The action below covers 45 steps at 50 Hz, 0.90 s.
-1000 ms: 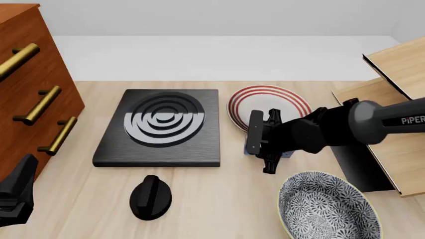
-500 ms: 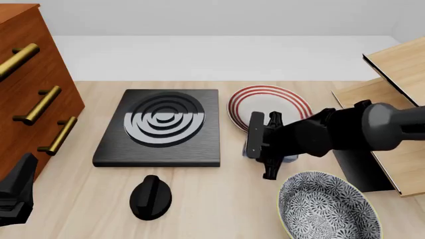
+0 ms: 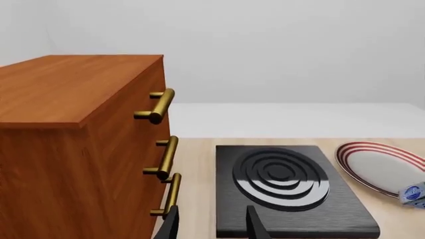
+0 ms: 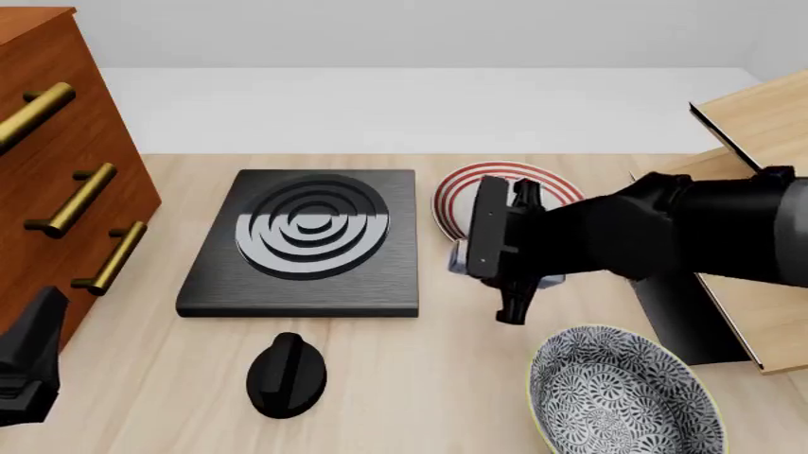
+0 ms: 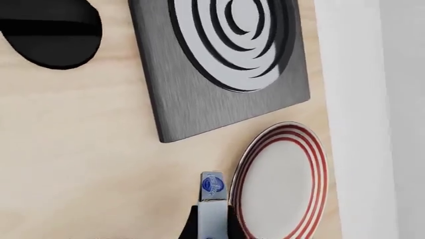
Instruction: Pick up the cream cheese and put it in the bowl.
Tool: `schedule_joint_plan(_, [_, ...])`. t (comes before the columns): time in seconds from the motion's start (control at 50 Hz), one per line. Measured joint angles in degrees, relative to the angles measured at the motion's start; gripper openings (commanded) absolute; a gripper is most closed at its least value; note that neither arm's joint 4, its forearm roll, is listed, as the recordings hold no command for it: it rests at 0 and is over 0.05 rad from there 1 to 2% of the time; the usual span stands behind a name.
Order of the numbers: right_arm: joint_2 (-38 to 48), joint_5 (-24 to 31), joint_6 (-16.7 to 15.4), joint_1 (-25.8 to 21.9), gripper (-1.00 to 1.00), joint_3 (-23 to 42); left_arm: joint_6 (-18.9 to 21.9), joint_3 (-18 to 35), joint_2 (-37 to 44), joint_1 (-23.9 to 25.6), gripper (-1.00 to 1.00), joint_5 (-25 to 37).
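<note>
The cream cheese (image 5: 213, 196), a small light-blue box with a dark blue oval label, is clamped between my right gripper's (image 5: 212, 225) fingers. In the front view the right gripper (image 4: 478, 260) holds the box (image 4: 460, 257) above the table, at the near left edge of the red-ringed plate. The box also shows at the edge of the left wrist view (image 3: 413, 193). The speckled bowl (image 4: 593, 378) sits at the front right, nearer than the gripper and to its right. My left gripper (image 3: 211, 229) is open and empty at the front left (image 4: 28, 364).
A black stove plate (image 4: 309, 241) lies in the middle, with a black knob (image 4: 287, 374) in front of it. A white plate with red rings (image 4: 455, 200) lies behind the right gripper. A wooden drawer cabinet (image 4: 51, 142) stands at the left and a wooden rack (image 4: 758, 189) at the right.
My right gripper has risen and moved slightly left and back with the cream cheese, towards the plate's edge. The left arm has barely moved.
</note>
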<state>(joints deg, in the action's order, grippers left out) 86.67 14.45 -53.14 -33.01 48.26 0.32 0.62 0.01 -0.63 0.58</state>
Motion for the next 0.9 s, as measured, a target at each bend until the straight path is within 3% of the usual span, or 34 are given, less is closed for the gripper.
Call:
schedule_joint_plan(0.38, [-11.08, 8.50, 5.44, -3.11, -1.00, 4.71, -0.32, 1.09, 0.00, 0.27, 1.00, 0.34])
schedule_joint_plan(0.76, [-21.99, 17.30, 18.67, -3.82, -1.00, 9.26, -0.71, 1.31, 0.00, 0.79, 1.00, 0.20])
schedule_joint_plan(0.9, [-24.35, 21.33, 22.11, -3.61, -1.00, 10.52, -0.75, 1.17, 0.00, 1.03, 1.00, 0.09])
